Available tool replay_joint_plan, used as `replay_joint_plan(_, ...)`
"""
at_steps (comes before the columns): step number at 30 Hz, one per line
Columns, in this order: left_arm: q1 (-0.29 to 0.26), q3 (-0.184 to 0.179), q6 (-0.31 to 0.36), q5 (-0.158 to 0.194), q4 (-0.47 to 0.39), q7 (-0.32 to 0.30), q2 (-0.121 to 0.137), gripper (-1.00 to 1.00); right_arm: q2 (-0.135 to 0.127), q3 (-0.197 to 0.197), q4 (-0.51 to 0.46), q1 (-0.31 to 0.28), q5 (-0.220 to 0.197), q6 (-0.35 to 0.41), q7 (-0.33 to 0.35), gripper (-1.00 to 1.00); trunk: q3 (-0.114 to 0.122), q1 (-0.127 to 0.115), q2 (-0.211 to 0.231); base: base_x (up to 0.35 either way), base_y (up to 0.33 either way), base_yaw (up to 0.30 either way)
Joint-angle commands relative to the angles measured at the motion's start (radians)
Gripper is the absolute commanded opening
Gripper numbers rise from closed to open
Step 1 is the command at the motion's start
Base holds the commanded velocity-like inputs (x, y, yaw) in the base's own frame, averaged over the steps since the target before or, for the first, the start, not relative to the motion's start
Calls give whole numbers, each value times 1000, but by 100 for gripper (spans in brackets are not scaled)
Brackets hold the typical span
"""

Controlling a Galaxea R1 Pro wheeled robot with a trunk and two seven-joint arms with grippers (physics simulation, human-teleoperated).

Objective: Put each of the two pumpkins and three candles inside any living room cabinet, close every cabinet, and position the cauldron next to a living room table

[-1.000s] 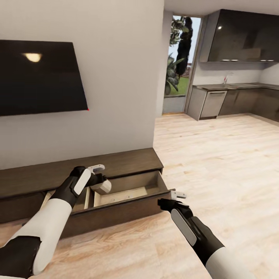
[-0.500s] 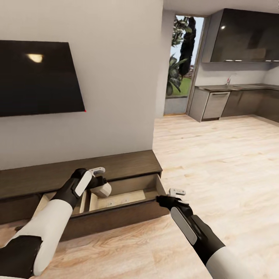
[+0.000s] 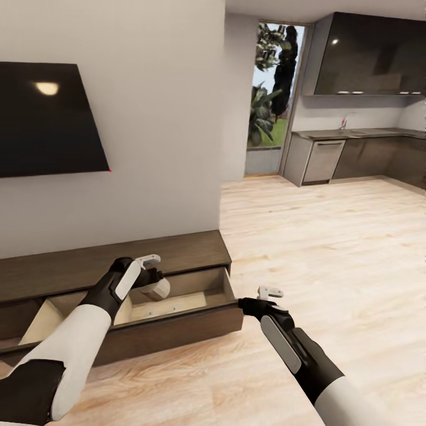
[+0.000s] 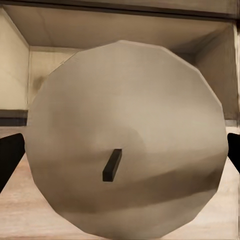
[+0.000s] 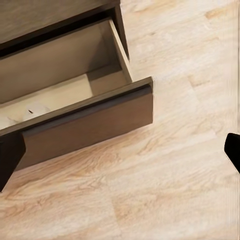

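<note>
Long dark-brown cabinet (image 3: 118, 266) against the wall, drawer (image 3: 177, 296) pulled open. Cream candle (image 3: 155, 289) above the drawer's pale interior, clenched between the left gripper (image 3: 152, 278) jaws. Right gripper (image 3: 260, 299) near the drawer's corner, jaws spread, empty.

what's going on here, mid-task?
The left gripper holds a cream candle over the open drawer of the dark-brown TV cabinet; the left wrist view shows the candle's wick end with the pale drawer interior behind it. The candle is not yet set down. The right gripper hangs empty and open over the wood floor, just off the drawer's right front corner.
</note>
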Motion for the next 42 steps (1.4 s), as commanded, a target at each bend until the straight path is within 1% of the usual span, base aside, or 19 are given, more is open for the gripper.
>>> replay_joint_plan(1, -1, -5, 3, 10, -1, 8, 1, -100, -1, 4, -1, -1, -9, 1, -9, 100, -1, 0, -1, 7, -342, 0)
replay_joint_plan(8, -1, -6, 3, 11, -1, 8, 0, -100, -1, 3, -1, -1, -10, 1, -9, 100, -1, 0, -1, 40, -340, 0)
replay_joint_plan(15, 0, -6, 3, 12, -1, 8, 0, -100, -1, 3, -1, -1, -10, 1, -9, 100, -1, 0, -1, 175, -305, 0)
replay_joint_plan(21, 0, -6, 3, 14, -1, 7, 0, -100, -1, 3, -1, -1, -10, 1, -9, 100, -1, 0, -1, 206, -259, 0)
replay_joint_plan(29, 0, -6, 3, 18, -1, 4, -2, -100, -1, 3, -1, -1, -10, 1, -9, 100, -1, 0, -1, 55, -204, 0)
replay_joint_plan(37, 0, -6, 2, 19, -1, 4, -3, -100, -1, 3, -1, -1, -10, 1, -9, 100, -1, 0, -1, 213, -61, 0)
replay_joint_plan(42, 0, -5, 2, 20, -1, 4, -2, -100, -1, 3, -1, -1, -10, 1, -9, 100, -1, 0, -1, 103, -3, 0)
